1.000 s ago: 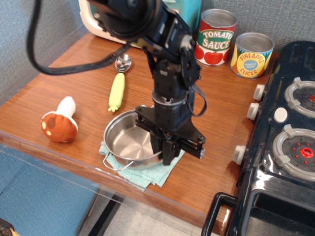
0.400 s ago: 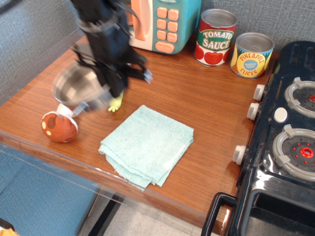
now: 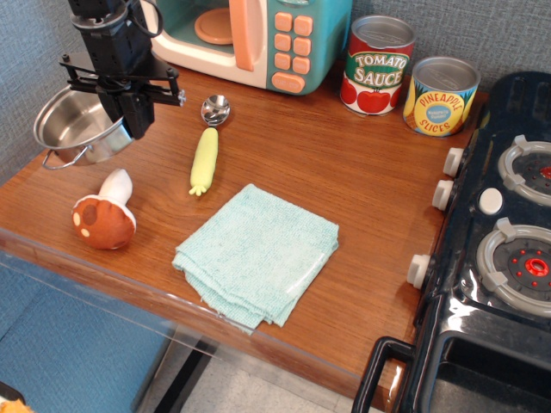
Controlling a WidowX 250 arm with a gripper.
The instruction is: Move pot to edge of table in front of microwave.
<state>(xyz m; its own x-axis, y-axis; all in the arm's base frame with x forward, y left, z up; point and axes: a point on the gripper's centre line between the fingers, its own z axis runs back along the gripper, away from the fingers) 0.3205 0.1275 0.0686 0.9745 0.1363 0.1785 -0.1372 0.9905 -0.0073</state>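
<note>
The shiny steel pot (image 3: 73, 120) is at the far left side of the wooden table (image 3: 370, 181), by its left edge and left of the teal and cream microwave (image 3: 258, 34). One wire handle points to the front left. My black gripper (image 3: 135, 120) comes down from above and is shut on the pot's right rim. I cannot tell whether the pot rests on the table or hangs just above it.
A metal spoon (image 3: 215, 109) with a yellow-green handle lies right of the gripper. A toy mushroom (image 3: 103, 219) lies in front of the pot. A teal cloth (image 3: 256, 254) is near the front edge. Two cans (image 3: 379, 64) stand at the back; a black stove (image 3: 499, 249) is at the right.
The gripper has carried the pot off the teal cloth to the far left, past the mushroom, to the left edge near the microwave. The cloth now lies bare.
</note>
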